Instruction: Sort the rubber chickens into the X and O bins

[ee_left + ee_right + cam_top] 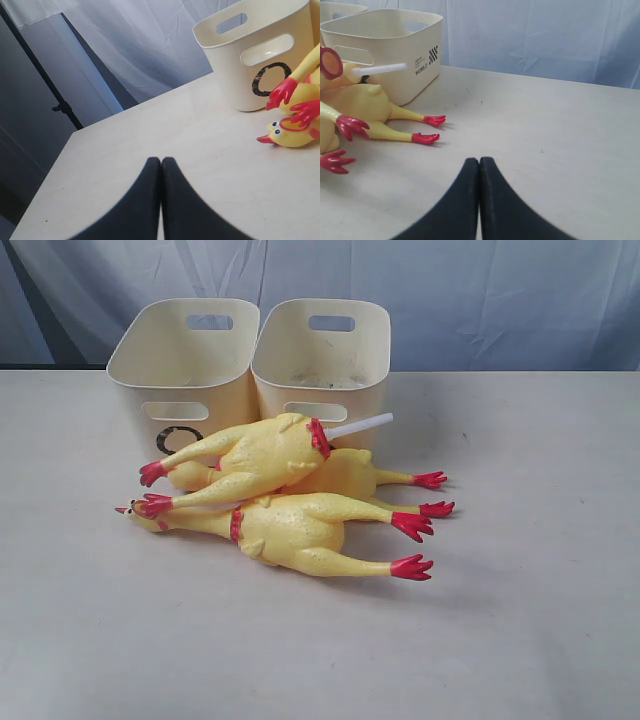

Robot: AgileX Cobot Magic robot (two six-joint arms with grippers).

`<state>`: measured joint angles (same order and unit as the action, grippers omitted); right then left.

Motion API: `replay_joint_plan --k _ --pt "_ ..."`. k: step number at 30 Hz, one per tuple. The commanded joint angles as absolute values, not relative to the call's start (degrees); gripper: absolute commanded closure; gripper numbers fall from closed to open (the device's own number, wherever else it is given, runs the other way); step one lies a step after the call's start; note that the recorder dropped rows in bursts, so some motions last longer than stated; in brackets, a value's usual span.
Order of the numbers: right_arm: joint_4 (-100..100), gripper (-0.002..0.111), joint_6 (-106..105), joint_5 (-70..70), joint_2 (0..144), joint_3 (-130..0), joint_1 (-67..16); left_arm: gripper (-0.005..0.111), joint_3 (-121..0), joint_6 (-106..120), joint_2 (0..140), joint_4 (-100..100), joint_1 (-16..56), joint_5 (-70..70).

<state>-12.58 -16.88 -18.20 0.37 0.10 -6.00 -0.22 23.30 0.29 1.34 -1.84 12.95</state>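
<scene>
Three yellow rubber chickens lie piled in front of two cream bins. The headless chicken (255,455) rests on top, its red-rimmed neck hole (330,62) holding a white tube (360,426). Under it lie a front chicken (295,530) with its head (282,135) to the left, and a rear chicken (345,475). The left bin (225,395) shows part of a black O (267,80). The chickens hide most of the black mark on the right bin's front. My left gripper (161,161) and right gripper (479,161) are shut on nothing above bare table, well away from the pile.
A pale tabletop (520,620) spreads on all sides of the pile. A grey-blue curtain (480,300) hangs behind the bins. The table's left edge (50,170) drops off beside the left gripper. Neither arm shows in the exterior view.
</scene>
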Motion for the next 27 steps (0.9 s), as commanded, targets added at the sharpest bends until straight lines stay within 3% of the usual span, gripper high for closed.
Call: replay_joint_plan --k 1,27 --pt "-12.4 0.109 -16.9 -17.5 0.0 0.0 -6.1 0.107 0.0 23.0 0.0 1.2 -1.5 12.4" --pt "-12.4 0.109 -16.9 -17.5 0.0 0.0 -6.1 0.107 0.0 23.0 0.0 -15.9 -1.5 9.1"
